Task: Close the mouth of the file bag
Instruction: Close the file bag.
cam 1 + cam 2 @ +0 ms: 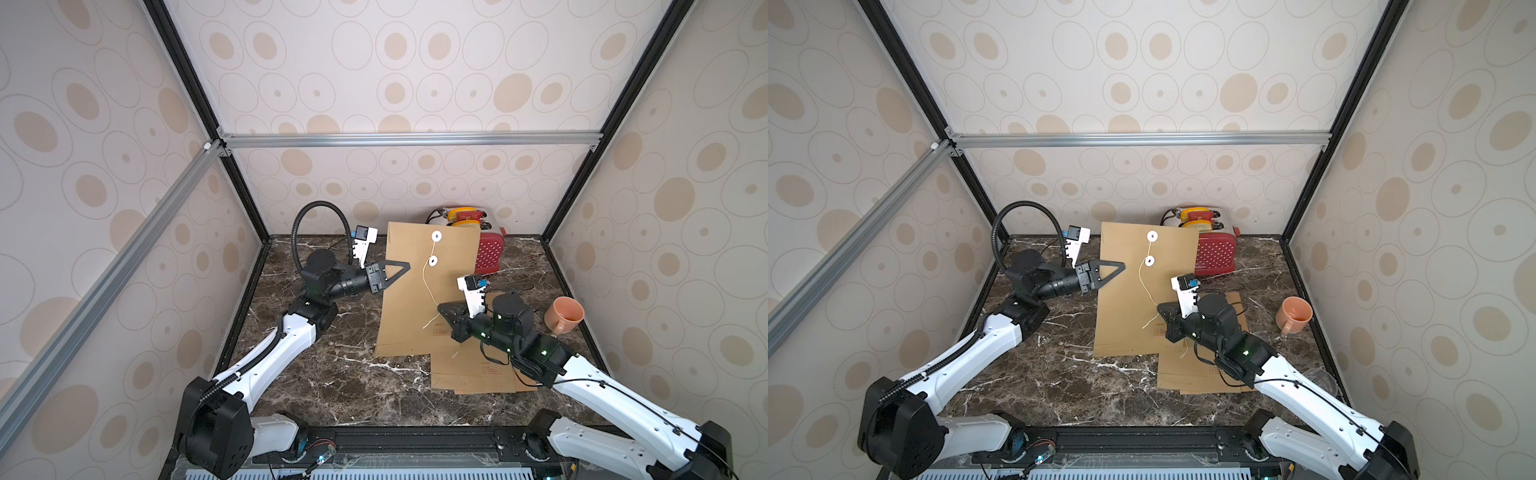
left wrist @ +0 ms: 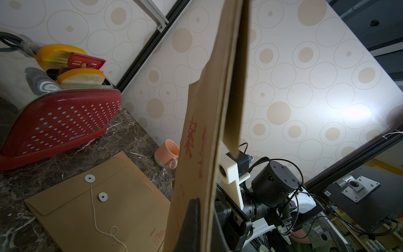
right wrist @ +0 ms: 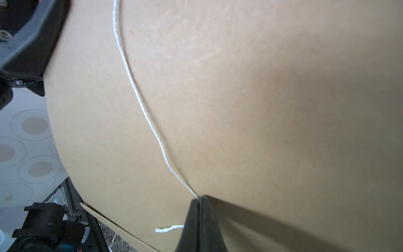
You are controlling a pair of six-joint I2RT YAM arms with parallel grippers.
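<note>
File bag (image 1: pixel 407 324) is pinched at its edge by your left gripper (image 1: pixel 407 266); your right gripper (image 3: pixel 199 198), pressed together, nips the white string (image 3: pixel 139 98).

Top views evenly bright, edges bent; wrist views dimmer, near surfaces blurred.

Matt paper file bag (image 1: pixel 407 316), glossy marble tabletop (image 1: pixel 340 386)

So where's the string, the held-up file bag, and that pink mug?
string (image 3: pixel 142 109): right wrist view, midway along its run across the paper.
file bag (image 1: pixel 405 307): in a top view, the bare brown face, left of the string.
pink mug (image 1: pixel 564 315): in a top view, just inside its rim.
</note>
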